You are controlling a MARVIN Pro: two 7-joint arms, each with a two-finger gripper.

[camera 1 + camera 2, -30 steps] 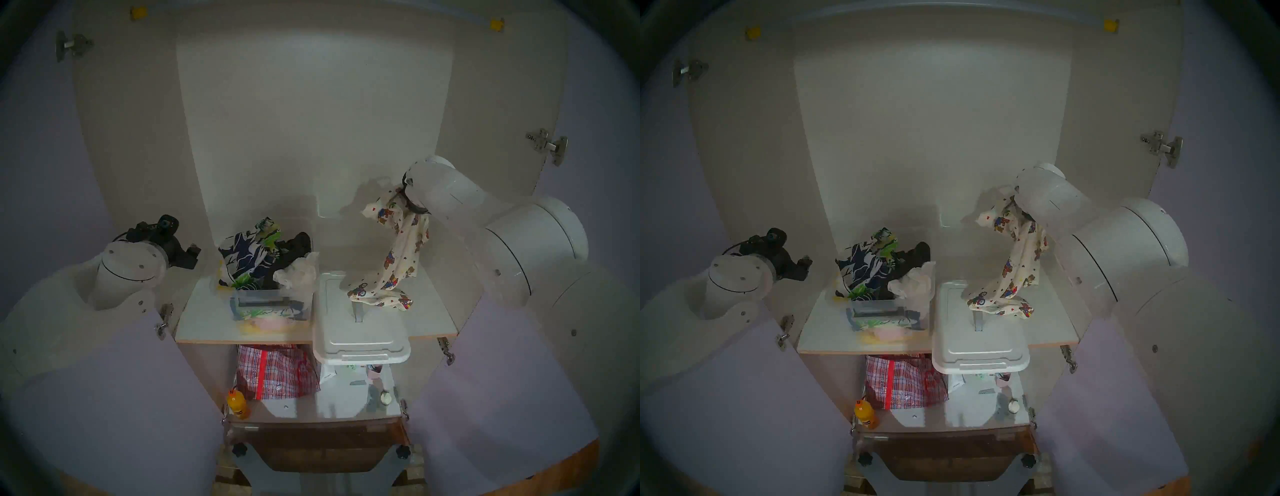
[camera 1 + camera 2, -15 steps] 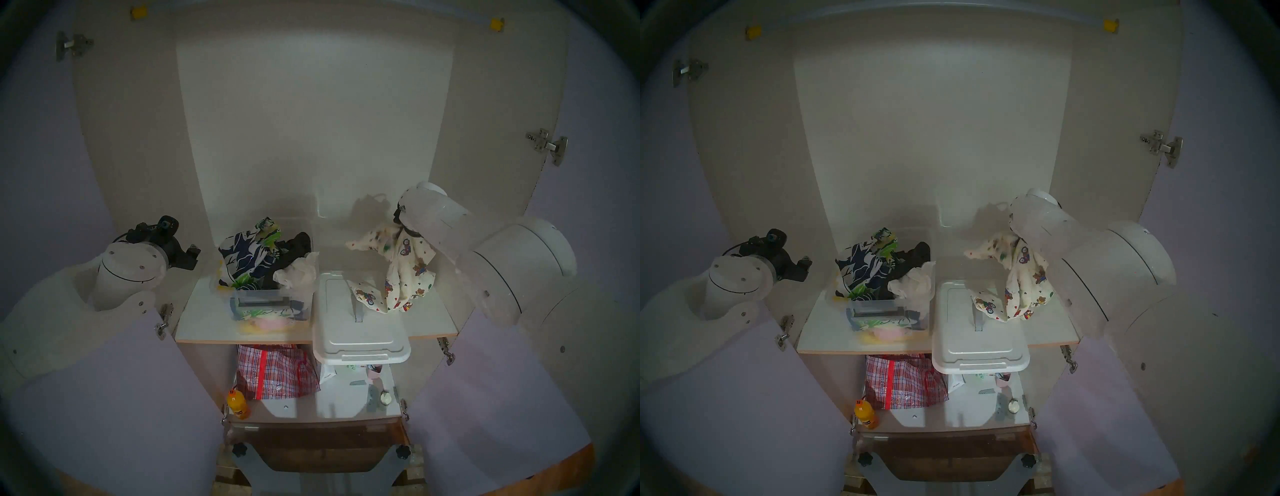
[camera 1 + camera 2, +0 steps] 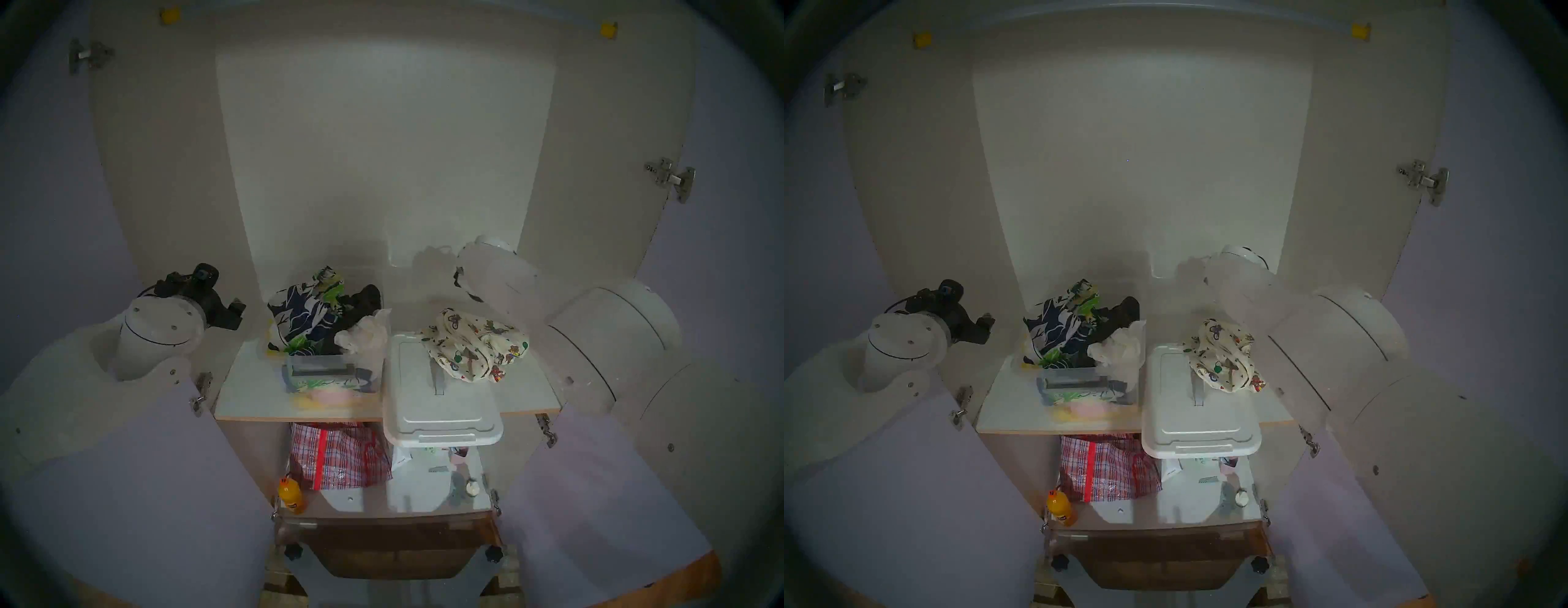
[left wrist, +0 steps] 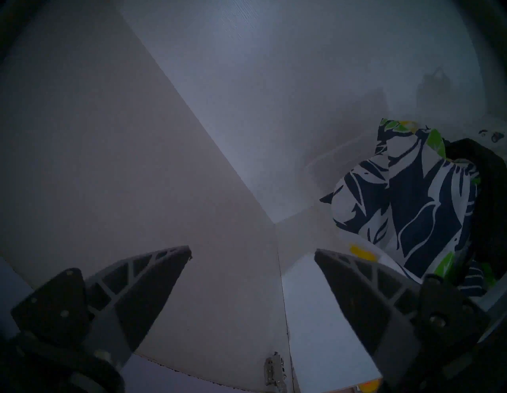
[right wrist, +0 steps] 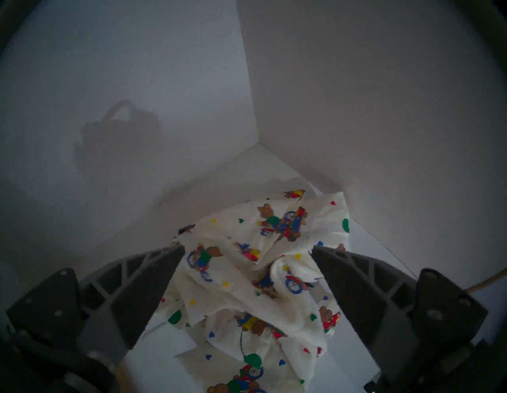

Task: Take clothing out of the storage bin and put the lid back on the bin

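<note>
The clothing (image 3: pixel 475 348), cream with little cartoon bears, lies crumpled on the upper shelf's right side, draped over the back right part of the white lid (image 3: pixel 441 407). In the right wrist view my right gripper (image 5: pixel 247 248) hangs open just above the clothing (image 5: pixel 260 277), gripping nothing. The lid lies flat to the right of the clear storage bin (image 3: pixel 331 375) and sticks out past the shelf's front edge. My left gripper (image 4: pixel 252 250) is open and empty, to the left of the bin by the cabinet's side wall.
The bin is heaped with a navy-and-white leaf-print cloth (image 3: pixel 305 314), a dark cloth and a plain white cloth (image 3: pixel 365 335). A red plaid bag (image 3: pixel 339 456) and an orange bottle (image 3: pixel 291 499) stand on the lower shelf. Open cabinet doors flank both arms.
My right arm came down and its gripper opened, letting the clothing drop from hanging into a heap on the shelf and lid. The left arm has not moved.
</note>
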